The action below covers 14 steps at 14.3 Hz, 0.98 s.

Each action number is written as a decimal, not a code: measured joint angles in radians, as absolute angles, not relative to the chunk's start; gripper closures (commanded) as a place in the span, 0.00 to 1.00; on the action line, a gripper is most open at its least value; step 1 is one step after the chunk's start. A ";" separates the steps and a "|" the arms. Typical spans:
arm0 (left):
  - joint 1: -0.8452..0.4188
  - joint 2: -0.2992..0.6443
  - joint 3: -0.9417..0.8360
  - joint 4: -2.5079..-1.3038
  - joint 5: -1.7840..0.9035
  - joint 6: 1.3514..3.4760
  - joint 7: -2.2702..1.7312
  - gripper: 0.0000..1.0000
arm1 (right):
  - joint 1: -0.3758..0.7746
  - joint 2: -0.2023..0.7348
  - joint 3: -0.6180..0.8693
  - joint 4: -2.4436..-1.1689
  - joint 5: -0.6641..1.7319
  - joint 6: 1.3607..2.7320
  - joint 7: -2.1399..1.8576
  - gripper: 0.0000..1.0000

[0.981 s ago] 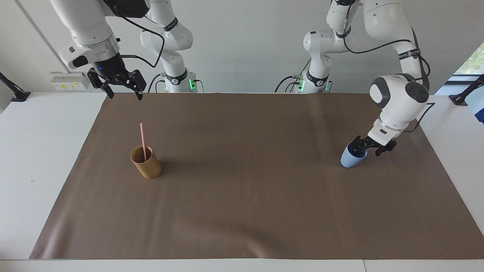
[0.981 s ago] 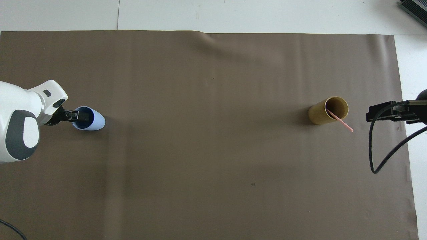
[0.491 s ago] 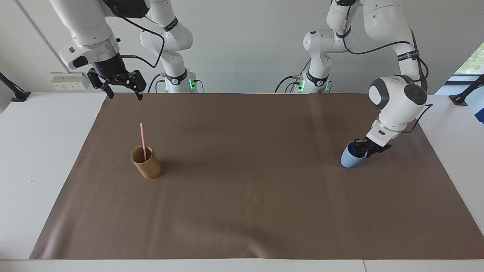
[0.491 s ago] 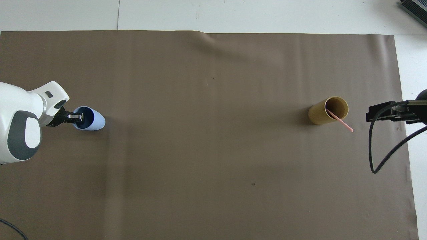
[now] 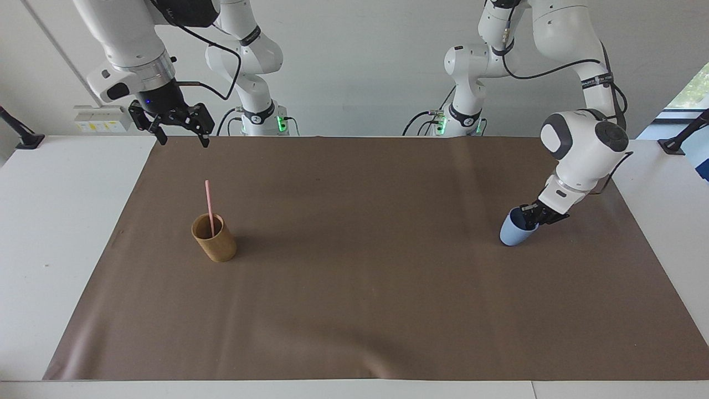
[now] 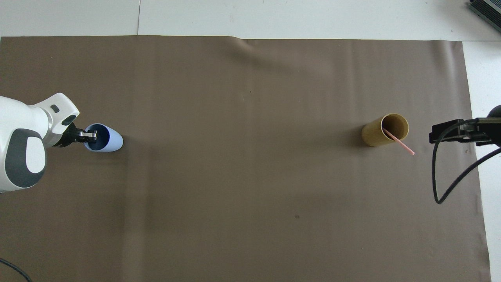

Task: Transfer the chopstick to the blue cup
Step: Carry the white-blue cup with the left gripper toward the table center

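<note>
The blue cup (image 5: 510, 234) (image 6: 111, 141) stands on the brown mat toward the left arm's end of the table. My left gripper (image 5: 528, 218) (image 6: 89, 135) is shut on its rim, one finger inside the cup and one outside. The pink chopstick (image 5: 209, 200) (image 6: 403, 145) stands leaning in a tan cup (image 5: 217, 245) (image 6: 373, 134) toward the right arm's end. My right gripper (image 5: 181, 137) (image 6: 433, 137) hangs open in the air over the mat's edge, about as far from the robots as the tan cup and apart from it, holding nothing.
A brown mat (image 5: 365, 266) (image 6: 250, 188) covers most of the white table. A black cable (image 6: 450, 176) loops down from the right arm. Black clamps (image 5: 19, 136) sit at the table's corners by the robots.
My left gripper's fingers have closed onto the blue cup's rim, and the left arm has shifted slightly. The right arm, the tan cup and the chopstick have stayed put.
</note>
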<state>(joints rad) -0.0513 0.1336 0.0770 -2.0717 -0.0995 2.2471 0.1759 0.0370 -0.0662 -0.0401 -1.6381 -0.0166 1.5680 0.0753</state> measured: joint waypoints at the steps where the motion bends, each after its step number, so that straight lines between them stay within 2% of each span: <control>1: -0.062 0.122 0.069 -2.068 -0.101 2.236 0.158 1.00 | 0.037 -0.066 -0.040 -1.638 -0.017 1.568 0.075 0.00; 5: -0.241 0.089 0.052 -2.066 -0.102 2.225 -0.073 1.00 | 0.037 -0.066 -0.040 -1.639 -0.017 1.568 0.075 0.00; 11: -0.570 0.096 0.045 -2.056 -0.101 2.268 -0.472 1.00 | 0.037 -0.066 -0.040 -1.639 -0.017 1.568 0.075 0.00; 14: -0.682 0.106 0.046 -2.028 -0.091 2.268 -0.595 1.00 | 0.037 -0.066 -0.040 -1.639 -0.017 1.568 0.075 0.00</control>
